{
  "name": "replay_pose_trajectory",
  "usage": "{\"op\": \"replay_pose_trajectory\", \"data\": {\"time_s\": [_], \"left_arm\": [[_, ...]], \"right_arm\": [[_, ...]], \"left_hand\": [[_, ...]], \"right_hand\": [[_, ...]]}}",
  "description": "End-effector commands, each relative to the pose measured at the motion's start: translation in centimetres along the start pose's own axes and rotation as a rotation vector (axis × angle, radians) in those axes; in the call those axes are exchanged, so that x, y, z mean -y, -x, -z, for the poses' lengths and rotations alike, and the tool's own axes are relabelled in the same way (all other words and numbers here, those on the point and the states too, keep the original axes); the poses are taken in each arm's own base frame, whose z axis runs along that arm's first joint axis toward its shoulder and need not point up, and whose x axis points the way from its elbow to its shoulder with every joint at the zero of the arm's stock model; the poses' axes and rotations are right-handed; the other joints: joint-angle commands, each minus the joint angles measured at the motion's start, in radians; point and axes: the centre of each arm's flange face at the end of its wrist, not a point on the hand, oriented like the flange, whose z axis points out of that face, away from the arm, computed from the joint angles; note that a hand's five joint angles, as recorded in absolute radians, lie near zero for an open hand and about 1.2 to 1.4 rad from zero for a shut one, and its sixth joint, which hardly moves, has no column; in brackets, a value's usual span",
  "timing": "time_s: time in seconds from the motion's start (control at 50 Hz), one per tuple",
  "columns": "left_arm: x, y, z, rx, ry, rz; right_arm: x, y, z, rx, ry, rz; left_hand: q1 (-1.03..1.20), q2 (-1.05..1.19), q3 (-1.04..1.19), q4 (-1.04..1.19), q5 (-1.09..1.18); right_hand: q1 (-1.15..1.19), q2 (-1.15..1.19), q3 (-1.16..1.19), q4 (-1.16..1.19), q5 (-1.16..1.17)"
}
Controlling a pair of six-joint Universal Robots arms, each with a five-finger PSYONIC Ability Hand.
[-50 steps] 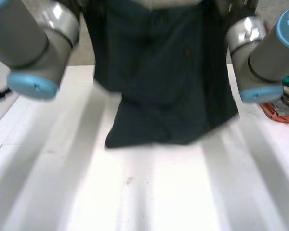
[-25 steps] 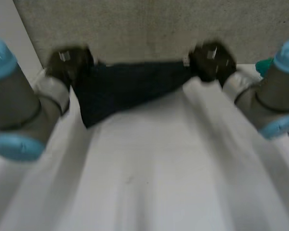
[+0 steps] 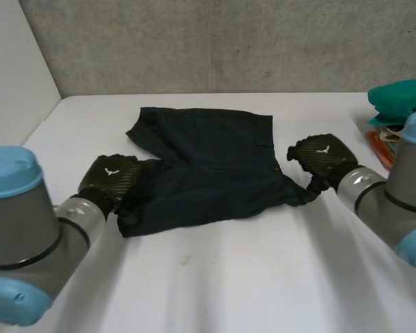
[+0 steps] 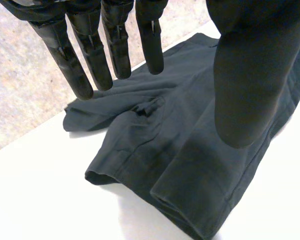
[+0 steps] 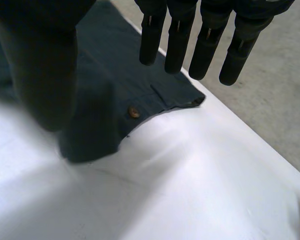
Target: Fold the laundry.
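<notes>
Shorts point(image 3: 208, 166) now flat on table point(image 3: 229, 277); fingers point(image 4: 75, 65) released.

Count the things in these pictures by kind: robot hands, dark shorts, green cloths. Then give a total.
hands: 2 (left hand, right hand)
dark shorts: 1
green cloth: 1
total: 4
</notes>
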Motion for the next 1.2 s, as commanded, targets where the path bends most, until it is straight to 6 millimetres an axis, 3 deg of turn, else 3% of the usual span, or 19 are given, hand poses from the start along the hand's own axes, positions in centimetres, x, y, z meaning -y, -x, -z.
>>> {"op": "replay_pose_trajectory", "data": {"time_s": [0.02,0.14,0.26,0.4,0.6,0.76,0.92,1.0,1.06,1.16,1.2], "left_arm": [[-0.1,-1.4,5.0,-0.087,-0.021,-0.021],[-1.8,-3.1,6.5,-0.161,0.009,-0.067],[-3.4,-3.0,4.3,-0.140,0.055,-0.102],[-4.5,-2.3,0.9,-0.094,0.085,-0.143],[-4.5,-2.1,-1.6,-0.041,0.032,-0.196],[-5.1,-2.1,-3.9,-0.024,0.002,-0.280],[-5.3,-2.2,-5.5,-0.031,-0.003,-0.339],[-5.4,-2.3,-5.9,-0.040,0.010,-0.339],[-5.5,-2.3,-6.2,-0.044,0.016,-0.343],[-4.6,-2.2,-5.8,-0.043,0.002,-0.340],[-4.0,-2.1,-5.2,-0.036,-0.002,-0.334]], "right_arm": [[0.1,-0.4,3.2,0.024,0.080,-0.053],[-0.4,1.1,4.2,0.077,0.082,-0.021],[-1.4,2.6,3.2,0.084,0.032,0.047],[-2.7,4.4,1.7,0.105,-0.002,0.080],[-3.4,4.8,-1.1,0.073,-0.070,0.123],[-3.7,4.7,-2.8,0.050,-0.078,0.133],[-4.0,4.9,-3.8,0.056,-0.082,0.135],[-3.9,5.1,-4.1,0.058,-0.085,0.138],[-4.0,5.3,-4.2,0.062,-0.083,0.139],[-3.4,5.2,-3.9,0.055,-0.086,0.141],[-2.8,4.9,-3.5,0.051,-0.085,0.138]], "left_hand": [[0.251,0.252,0.253,0.266,0.269],[0.442,0.443,0.444,0.458,0.461],[0.217,0.217,0.218,0.232,0.235],[0.190,0.191,0.192,0.205,0.208],[0.181,0.182,0.183,0.196,0.199],[0.187,0.187,0.188,0.202,0.205],[0.246,0.246,0.247,0.261,0.264],[0.269,0.270,0.271,0.284,0.287],[0.380,0.381,0.382,0.396,0.399],[0.923,0.923,0.924,0.938,0.941],[0.924,0.924,0.925,0.939,0.942]], "right_hand": [[0.004,0.011,0.005,0.015,0.034],[0.025,0.032,0.025,0.035,0.055],[0.048,0.055,0.049,0.059,0.078],[0.081,0.088,0.081,0.091,0.111],[0.089,0.096,0.090,0.100,0.119],[0.280,0.287,0.280,0.290,0.310],[0.882,0.889,0.882,0.892,0.912],[0.915,0.921,0.915,0.925,0.945],[0.915,0.921,0.915,0.925,0.945],[0.921,0.928,0.921,0.931,0.951],[0.921,0.928,0.921,0.931,0.951]]}}
